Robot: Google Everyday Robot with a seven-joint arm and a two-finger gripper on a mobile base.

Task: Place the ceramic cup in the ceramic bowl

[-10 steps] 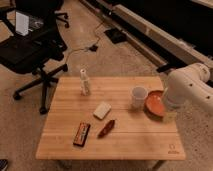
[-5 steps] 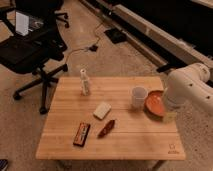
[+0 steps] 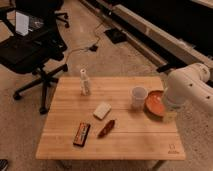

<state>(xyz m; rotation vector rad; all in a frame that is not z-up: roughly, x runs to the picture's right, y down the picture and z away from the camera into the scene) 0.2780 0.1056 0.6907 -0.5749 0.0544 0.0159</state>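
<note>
The ceramic cup (image 3: 138,96), small, plain and white, stands upright on the wooden table (image 3: 65,142), right of centre. The orange-red ceramic bowl (image 3: 154,102) sits just to its right, nearly touching it. My white arm (image 3: 189,89) reaches in from the right and covers the bowl's right side. My gripper (image 3: 170,116) hangs below the arm at the bowl's near right edge, close to the table's right edge, apart from the cup. Nothing shows in it.
A slim white bottle (image 3: 85,82) stands at the back left. A pale block (image 3: 102,110), a red wrapped item (image 3: 106,128) and a dark snack bar (image 3: 82,134) lie mid-table. A black office chair (image 3: 31,50) stands beyond the left corner.
</note>
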